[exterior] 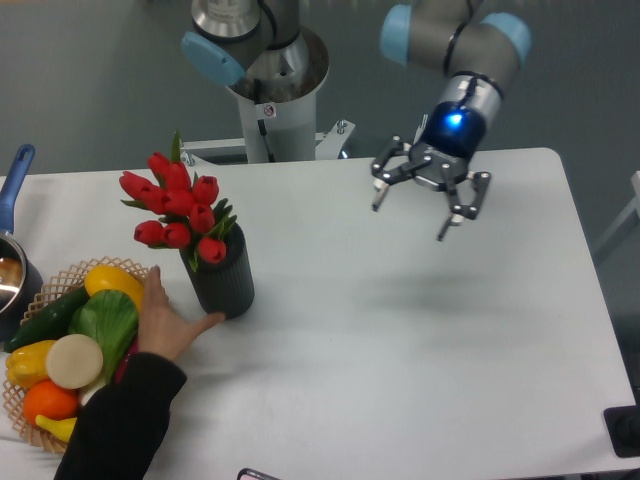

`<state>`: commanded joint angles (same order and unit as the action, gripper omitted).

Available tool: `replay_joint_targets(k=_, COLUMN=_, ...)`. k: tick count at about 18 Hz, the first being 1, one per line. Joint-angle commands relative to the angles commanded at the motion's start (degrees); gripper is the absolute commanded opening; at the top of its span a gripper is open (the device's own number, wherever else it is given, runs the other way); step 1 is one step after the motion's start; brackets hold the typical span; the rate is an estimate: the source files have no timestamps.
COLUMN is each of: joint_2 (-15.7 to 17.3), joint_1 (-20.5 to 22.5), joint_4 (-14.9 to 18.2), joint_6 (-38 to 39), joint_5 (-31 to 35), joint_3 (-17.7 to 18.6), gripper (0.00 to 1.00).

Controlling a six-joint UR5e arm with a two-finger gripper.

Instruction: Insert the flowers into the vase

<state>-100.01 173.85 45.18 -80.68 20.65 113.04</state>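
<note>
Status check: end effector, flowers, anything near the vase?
End effector open, empty, right of vase. Flowers standing in vase. Person's hand touching vase base.

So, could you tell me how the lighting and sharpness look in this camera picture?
Camera view: soft, even light with no glare; a faint diffuse shadow lies on the table below the gripper; the flowers and vase are reasonably sharp.

White table, grey wall

The table point(420, 330) has rounded far corners, a plain grey wall point(90, 70) sits behind it, lighting's even.
</note>
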Motion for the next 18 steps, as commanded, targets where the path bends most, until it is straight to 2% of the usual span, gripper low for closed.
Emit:
replay_joint_targets(k=3, joint_2=-0.97, joint_1=0.26, joint_4=0.09, joint_6=0.26, joint_5=7.18, joint_3=-3.17, gripper=1.0)
replay_joint_targets(k=8, joint_2=-1.32, joint_1=-0.61, joint_4=0.09, joint_6=0.0, joint_5=24.06, joint_3=-7.03, gripper=1.0)
replay_joint_targets(k=13, joint_2=-4.04, joint_1=-3.34, joint_4=0.35, joint_6=-0.26, joint_5=37.34, joint_3=-11.6, gripper=1.0)
replay_joint_targets(k=15, joint_2=-6.06, joint_1=-5.79, joint_4=1.22, joint_6=-0.18, joint_5=42.78, joint_3=-13.97, gripper=1.0)
replay_joint_targets(k=18, joint_2=-8.09, joint_1=-8.96, joint_4=4.47, joint_6=-0.61, joint_5=50.44, joint_3=-17.58, gripper=1.0)
